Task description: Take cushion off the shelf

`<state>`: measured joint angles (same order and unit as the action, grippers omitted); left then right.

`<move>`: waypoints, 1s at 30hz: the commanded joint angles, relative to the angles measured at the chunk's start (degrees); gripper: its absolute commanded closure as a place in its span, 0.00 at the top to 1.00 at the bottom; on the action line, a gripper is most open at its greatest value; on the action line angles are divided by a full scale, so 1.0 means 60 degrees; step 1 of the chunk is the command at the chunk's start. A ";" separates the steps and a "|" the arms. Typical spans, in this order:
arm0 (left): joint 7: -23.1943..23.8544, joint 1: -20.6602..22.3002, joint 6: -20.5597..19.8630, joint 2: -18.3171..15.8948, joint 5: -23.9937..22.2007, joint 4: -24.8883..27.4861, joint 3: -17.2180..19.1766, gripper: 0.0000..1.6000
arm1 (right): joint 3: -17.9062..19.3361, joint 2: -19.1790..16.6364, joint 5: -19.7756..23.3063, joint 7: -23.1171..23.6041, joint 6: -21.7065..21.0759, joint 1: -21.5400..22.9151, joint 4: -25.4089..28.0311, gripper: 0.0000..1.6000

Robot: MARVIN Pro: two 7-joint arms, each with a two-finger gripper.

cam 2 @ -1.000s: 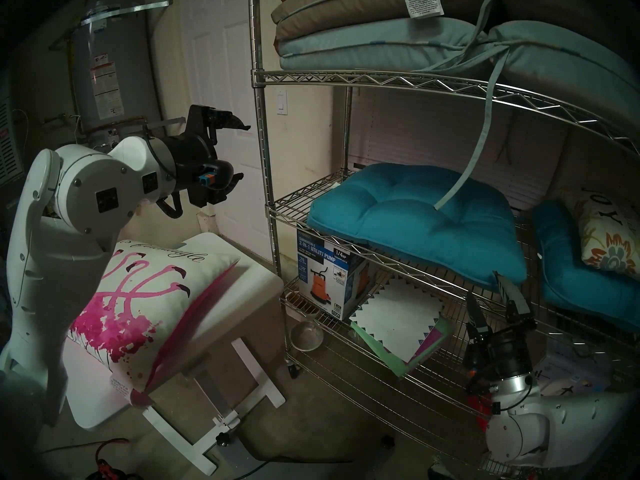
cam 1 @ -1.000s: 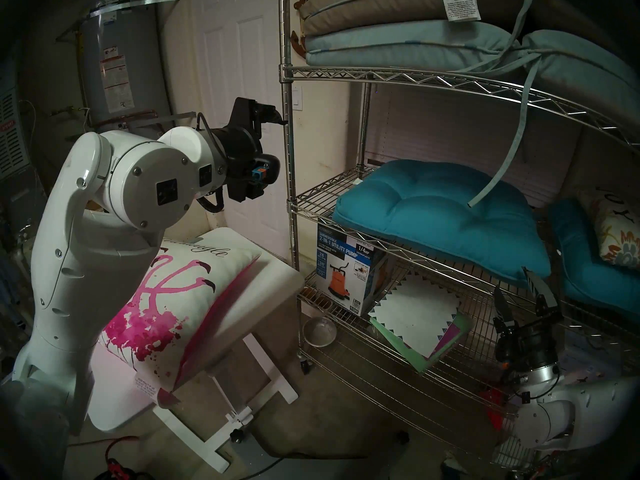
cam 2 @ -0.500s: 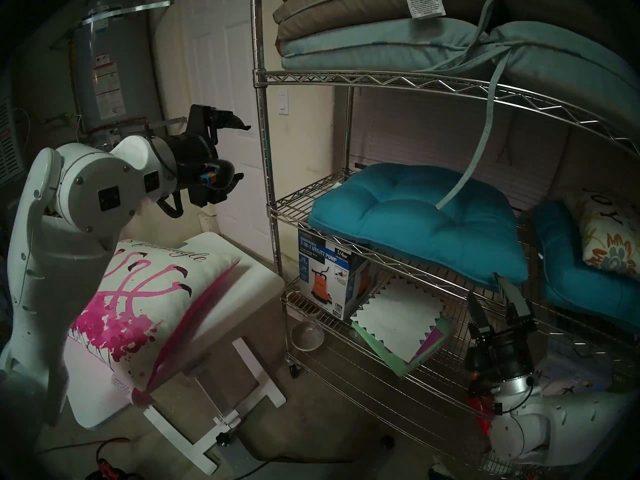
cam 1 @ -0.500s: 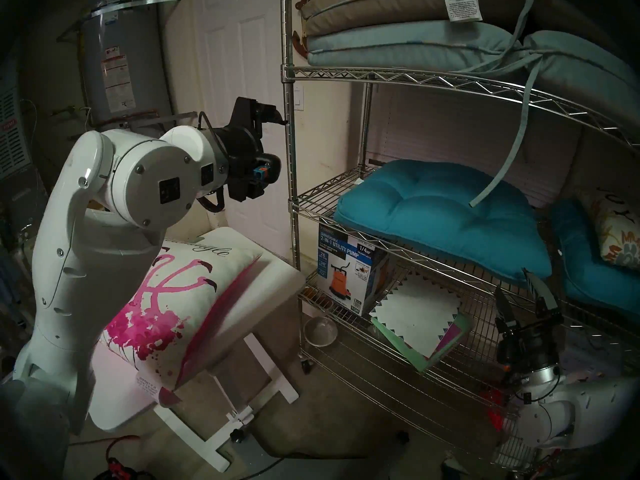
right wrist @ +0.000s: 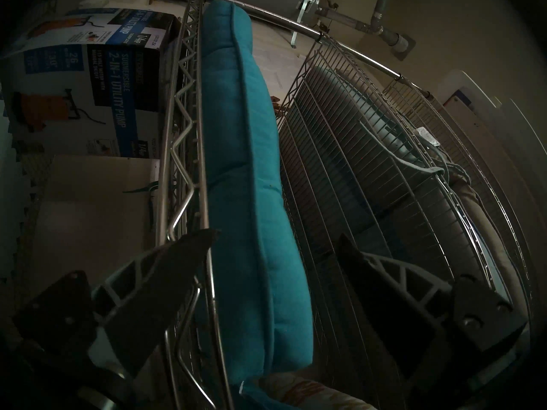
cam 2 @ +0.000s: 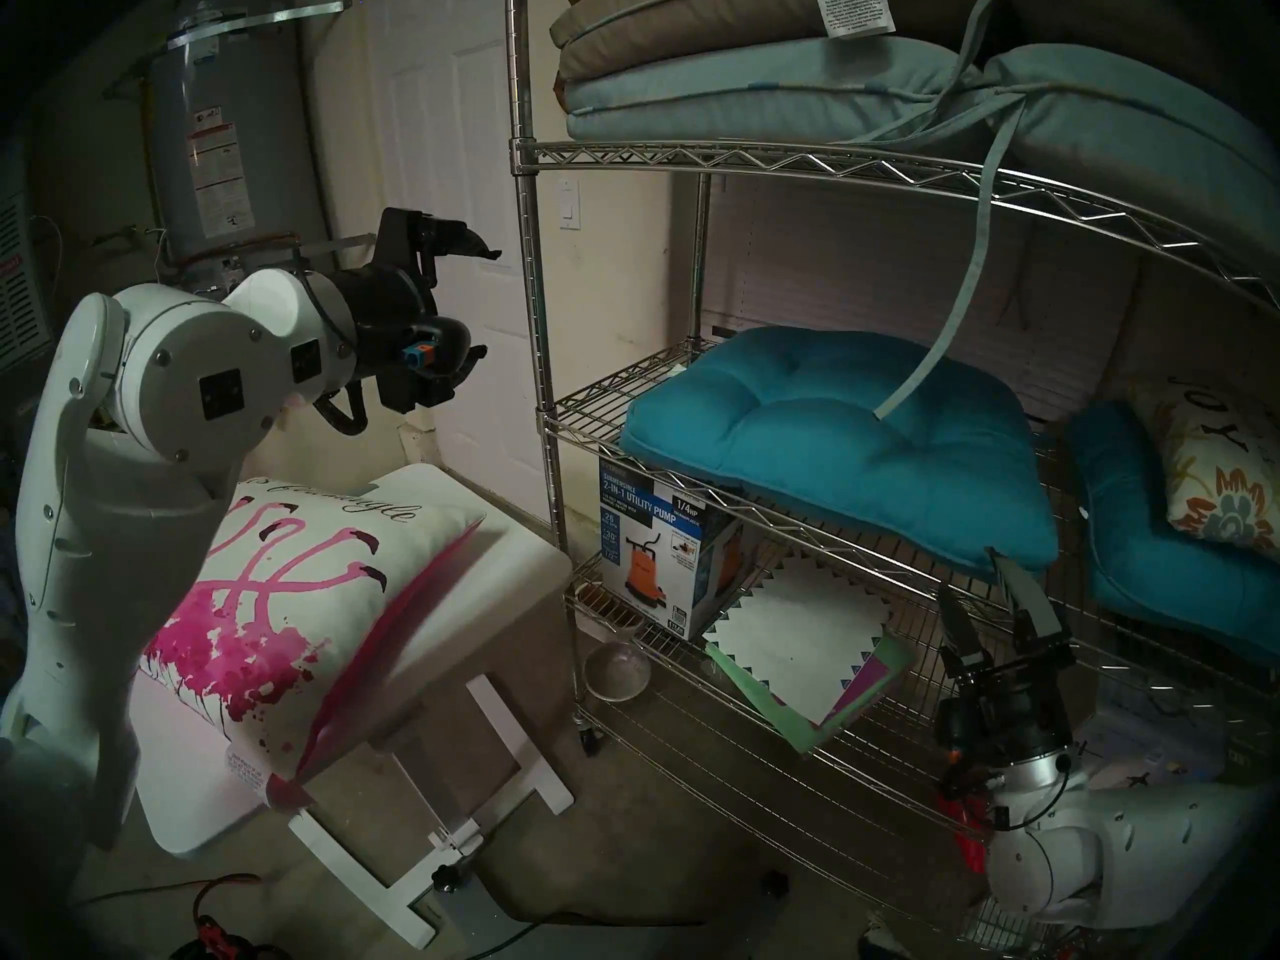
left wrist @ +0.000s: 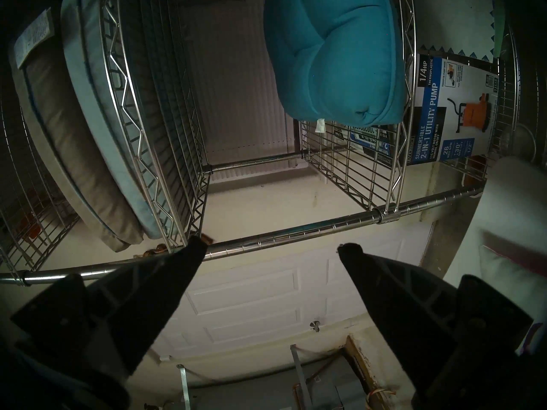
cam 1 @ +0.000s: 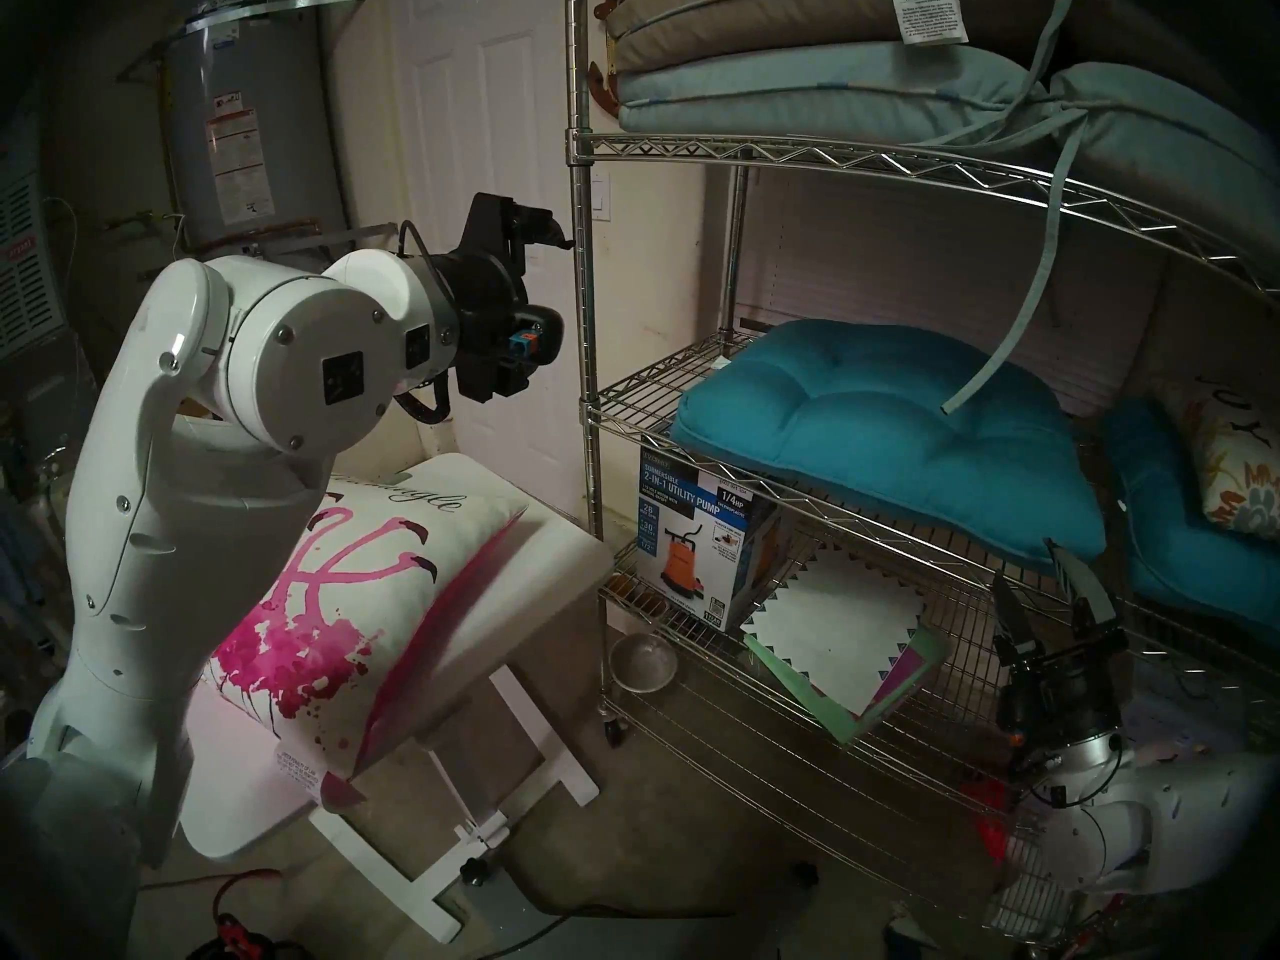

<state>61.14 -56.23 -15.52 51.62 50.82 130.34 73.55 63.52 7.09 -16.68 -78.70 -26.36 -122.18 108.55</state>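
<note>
We see the shelf [cam 1: 817, 154], a chrome wire rack, filling the right of the head views; a teal seat cushion [cam 1: 893, 439] lies on its middle tier. Left of it stands the white table [cam 1: 554, 564], and the cushion [cam 1: 360, 605] with the flamingo print rests on that table, clear of the shelf. The left pincer [cam 1: 554, 300] hangs fully spread and empty beside the front post. The right pincer [cam 1: 1046, 584] is likewise spread, gripping nothing, at the middle tier's edge.

two teal cushions [cam 1: 886, 439] — one box [cam 1: 699, 550], one bowl [cam 1: 641, 663]
</note>
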 commanded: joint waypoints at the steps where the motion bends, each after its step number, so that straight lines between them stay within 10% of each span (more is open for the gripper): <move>1: 0.0028 0.0185 -0.0036 0.0041 0.0033 0.0022 0.0029 1.00 | 0.0805 -0.0113 0.0458 -0.0935 -0.0227 0.0337 -0.0701 1.00; 30: 0.0240 0.0300 -0.0176 0.0122 0.0221 0.0010 -0.0075 1.00 | 0.1204 -0.0105 -0.0179 -0.0941 -0.0296 0.0005 -0.0933 1.00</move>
<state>62.50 -55.44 -16.45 52.15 52.01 130.26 72.87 65.95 7.18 -20.76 -78.89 -26.08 -124.27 106.49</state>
